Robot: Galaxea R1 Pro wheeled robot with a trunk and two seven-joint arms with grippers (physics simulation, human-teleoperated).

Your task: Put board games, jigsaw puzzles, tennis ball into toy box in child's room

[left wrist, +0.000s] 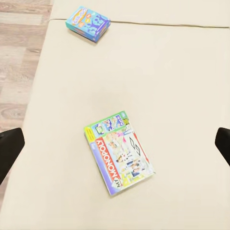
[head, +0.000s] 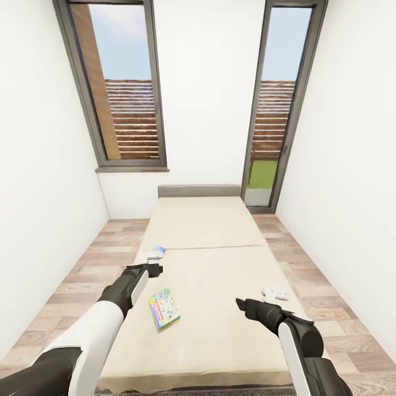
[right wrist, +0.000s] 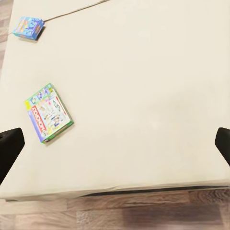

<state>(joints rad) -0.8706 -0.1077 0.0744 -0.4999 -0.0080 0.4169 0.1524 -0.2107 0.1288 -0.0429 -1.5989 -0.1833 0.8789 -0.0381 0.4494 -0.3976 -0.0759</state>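
Note:
Two board games lie on the beige bed [head: 220,264]. The pale green multicoloured box [head: 164,308] [left wrist: 120,153] [right wrist: 49,113] rests flat near the bed's left front. The small blue box [head: 156,251] [left wrist: 87,23] [right wrist: 28,27] sits farther back at the left edge, by the mattress seam. My left gripper [head: 154,269] hovers open above the bed between the two boxes, its dark fingers [left wrist: 9,148] spread wide. Over the bed's right front my right gripper [head: 241,304] also hangs open, fingers [right wrist: 9,143] far apart. Both hold nothing. The table, toy box, jigsaw puzzles and tennis ball are out of view.
A small white part of my right gripper shows at the bed's right edge. The grey headboard [head: 199,191] stands against the far white wall between a window [head: 118,88] and a glass door [head: 275,110]. Strips of wood floor [head: 82,269] run along both sides of the bed.

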